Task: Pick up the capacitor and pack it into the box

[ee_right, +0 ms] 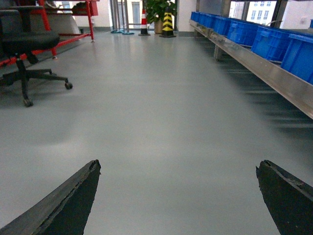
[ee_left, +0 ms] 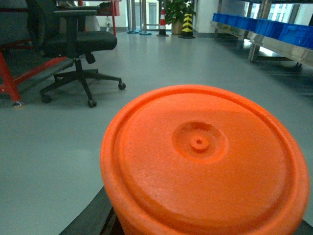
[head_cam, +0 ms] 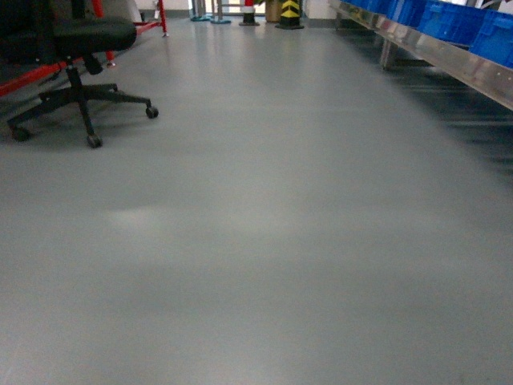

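L gripper [ee_left: 195, 230] w/ orange capacitor [ee_left: 205, 161]

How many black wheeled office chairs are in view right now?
1. The black wheeled office chair stands at the far left on the grey floor, beside the red metal frame. Others may sit outside the views.

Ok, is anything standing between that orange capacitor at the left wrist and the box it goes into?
No box shows in any view, so that path cannot be judged. The orange capacitor fills the left wrist view; ahead the floor is open, with an office chair left and blue bins right.
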### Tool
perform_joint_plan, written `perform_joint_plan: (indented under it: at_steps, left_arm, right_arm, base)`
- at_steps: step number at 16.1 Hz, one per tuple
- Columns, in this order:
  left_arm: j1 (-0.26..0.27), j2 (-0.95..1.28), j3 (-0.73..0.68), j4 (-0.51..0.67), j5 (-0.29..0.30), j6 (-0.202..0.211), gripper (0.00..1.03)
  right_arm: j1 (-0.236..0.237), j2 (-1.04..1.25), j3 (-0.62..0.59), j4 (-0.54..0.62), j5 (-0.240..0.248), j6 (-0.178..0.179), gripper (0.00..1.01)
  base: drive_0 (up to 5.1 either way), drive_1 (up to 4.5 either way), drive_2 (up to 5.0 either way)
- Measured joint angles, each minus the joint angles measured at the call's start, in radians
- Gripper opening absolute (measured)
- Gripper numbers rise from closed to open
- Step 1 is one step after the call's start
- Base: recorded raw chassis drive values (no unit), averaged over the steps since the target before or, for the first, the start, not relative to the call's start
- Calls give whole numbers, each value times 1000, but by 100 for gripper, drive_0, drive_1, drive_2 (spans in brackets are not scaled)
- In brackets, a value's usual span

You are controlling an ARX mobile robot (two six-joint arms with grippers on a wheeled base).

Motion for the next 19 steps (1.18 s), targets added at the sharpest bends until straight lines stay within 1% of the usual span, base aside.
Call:
perform_joint_plan:
  at_steps: [19]
  left_arm:
    - [0,0,0,1,0,0,44]
  right_arm:
    - [0,0,0,4,0,0,98]
  base:
    - [-508,238,238]
